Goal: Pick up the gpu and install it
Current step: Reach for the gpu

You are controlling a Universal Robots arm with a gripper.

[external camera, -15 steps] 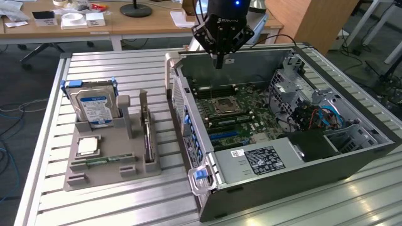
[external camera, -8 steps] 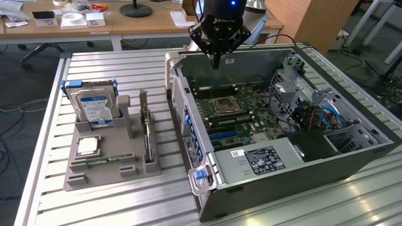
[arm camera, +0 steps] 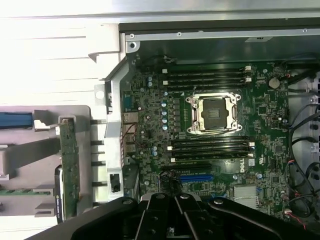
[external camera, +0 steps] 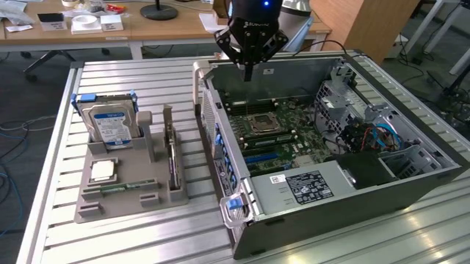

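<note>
From where I stood, the gripper [external camera: 248, 70] hung at the top centre of the exterior view, over the far rim of the open computer case [external camera: 309, 220]. Its jaws were clenched together on nothing, tips pointing down toward the motherboard [external camera: 272, 137].

The gpu [external camera: 173, 157] was well apart from it, in the left-centre of that frame. It stood on its long edge in a slot along the right side of the grey holder tray [external camera: 125, 206], its silver bracket end toward the back. The hard drive [external camera: 111, 127] stood upright in the tray's upper-left corner, and the memory stick [external camera: 121, 187] stood on its long edge lower down. In the wrist view the card [arm camera: 67, 165] showed edge-on as a thin green strip, with a dark bulge on one face that I took for the fan.

I judged the card light and stiff, but delicate. The board was thin, studded with small parts, and the fan would not take squeezing. The upper long edge stood free above the slot, so a pinch across the board's thickness there looked the sensible hold, somewhere near the middle so it would not tip, and clear of the fan housing. The bare board faces would likely be a little slick under metal fingers, and the contact edge sat down in the slot, out of my sight
</note>
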